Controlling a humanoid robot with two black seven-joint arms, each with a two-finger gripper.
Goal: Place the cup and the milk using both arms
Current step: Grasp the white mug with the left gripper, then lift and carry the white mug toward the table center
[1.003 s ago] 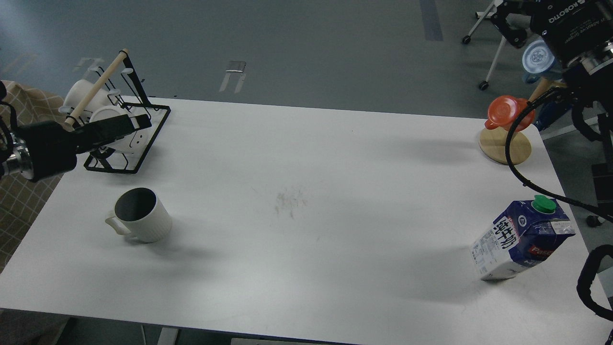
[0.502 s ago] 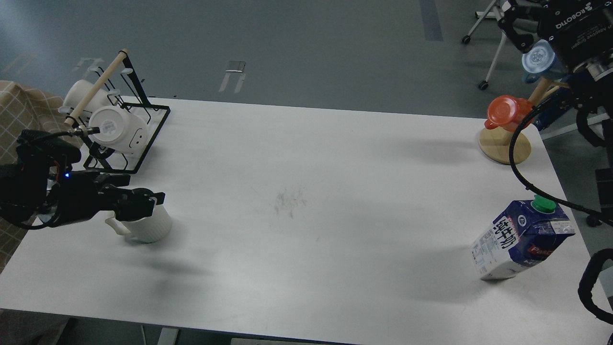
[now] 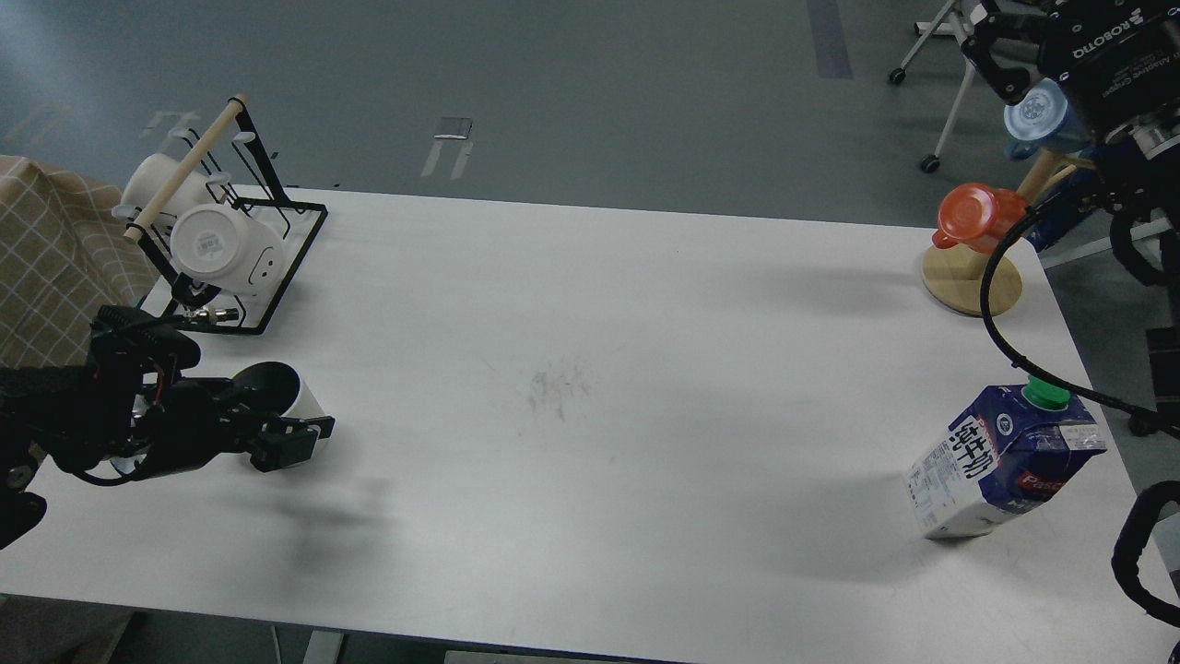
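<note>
The cup (image 3: 307, 399), an off-white ribbed mug with a dark inside, stands on the white table (image 3: 590, 369) at the front left. My left gripper (image 3: 284, 433) is down at the cup. One dark finger (image 3: 293, 443) lies across its front side and the arm hides its handle. I cannot tell whether the jaws press on it. The milk (image 3: 1009, 461), a blue and white carton with a green cap, stands at the front right. My right gripper (image 3: 994, 51) hangs high at the top right, far from the milk, with its fingers out of view.
A black wire rack (image 3: 277, 277) with a wooden bar holds smooth white mugs (image 3: 226, 247) at the back left. An orange cup (image 3: 973, 215) hangs on a wooden stand (image 3: 959, 286) at the back right. A black cable (image 3: 1000, 332) loops above the milk.
My left arm has dropped from beside the rack to the cup and moved forward around it. The cup and the milk have not moved. The right gripper has barely shifted.
</note>
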